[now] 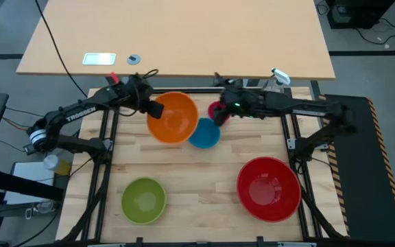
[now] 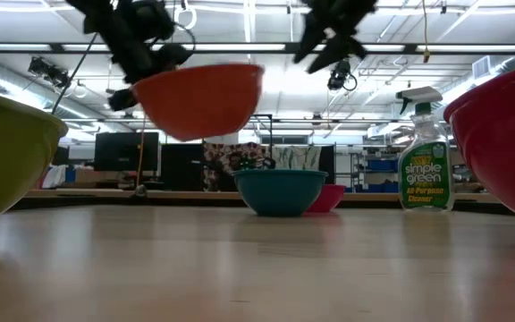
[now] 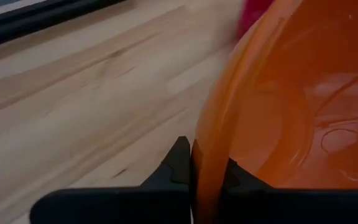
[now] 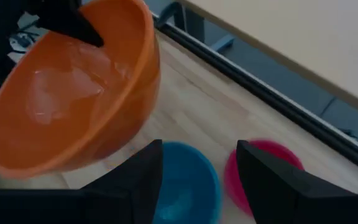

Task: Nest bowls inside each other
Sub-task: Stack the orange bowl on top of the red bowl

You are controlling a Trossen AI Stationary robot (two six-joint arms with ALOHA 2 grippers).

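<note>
The orange bowl [image 1: 173,118] hangs in the air at the table's far middle, with my left gripper [image 1: 153,108] shut on its left rim. The blue bowl [image 1: 205,135] stands on the table just right of it and the pink bowl [image 1: 214,109] stands behind the blue one, both upright on their bases. My right gripper [image 4: 197,177] hovers open above those two, holding nothing. Nearer the front edge, the green bowl [image 1: 143,200] stands at the left and the red bowl [image 1: 269,189] at the right. My left gripper pinches the orange bowl's rim [image 3: 202,163] on the side toward the table's left, one finger [image 3: 178,167] outside the wall and one [image 3: 234,175] inside. The fingers slant down from the left. The bowl is lifted clear of the table [image 2: 199,97], mouth up and slightly tilted.
A clear spray bottle [image 2: 423,161] stands at the far right corner. Bare wood lies between the two front bowls and in the table's middle. The black frame rails [image 1: 108,158] run along the left and right sides.
</note>
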